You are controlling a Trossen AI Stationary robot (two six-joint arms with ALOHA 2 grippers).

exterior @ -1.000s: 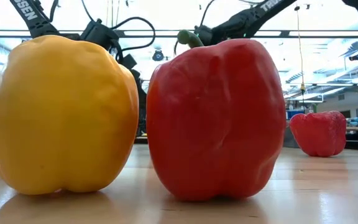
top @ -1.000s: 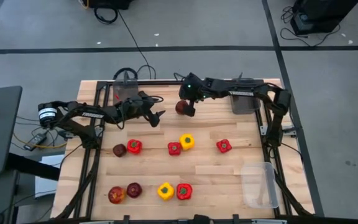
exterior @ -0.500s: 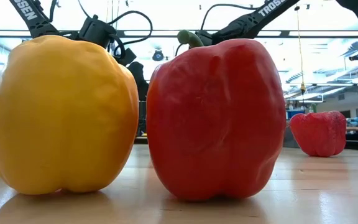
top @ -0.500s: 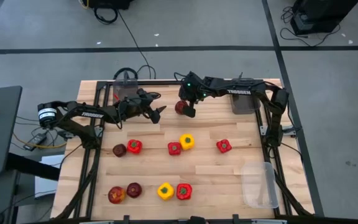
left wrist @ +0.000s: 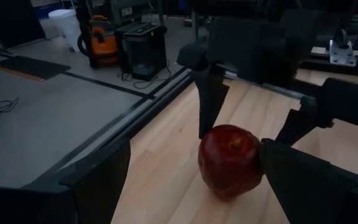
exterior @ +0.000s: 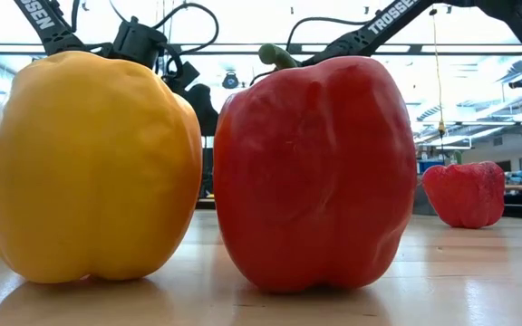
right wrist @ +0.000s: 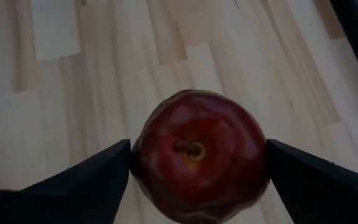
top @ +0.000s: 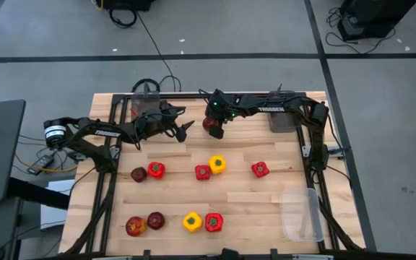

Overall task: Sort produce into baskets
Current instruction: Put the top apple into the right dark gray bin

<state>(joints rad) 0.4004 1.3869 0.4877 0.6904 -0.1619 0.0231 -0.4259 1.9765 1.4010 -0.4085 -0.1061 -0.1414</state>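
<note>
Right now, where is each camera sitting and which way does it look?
High view: above the table, looking straight down; both arms, left claw and right claw show.
Low view: at tabletop height, looking level past a yellow pepper and red pepper; arms overhead.
Left wrist view: on the left arm, facing the apple and the right claw.
Right wrist view: looking down at the apple between its own fingers.
Both wrist views share the apple.

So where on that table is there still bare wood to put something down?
Bare wood lies between the middle row of peppers and the front row, and left of the clear bin. The back is crowded: both grippers, left and right, flank an apple.
</note>
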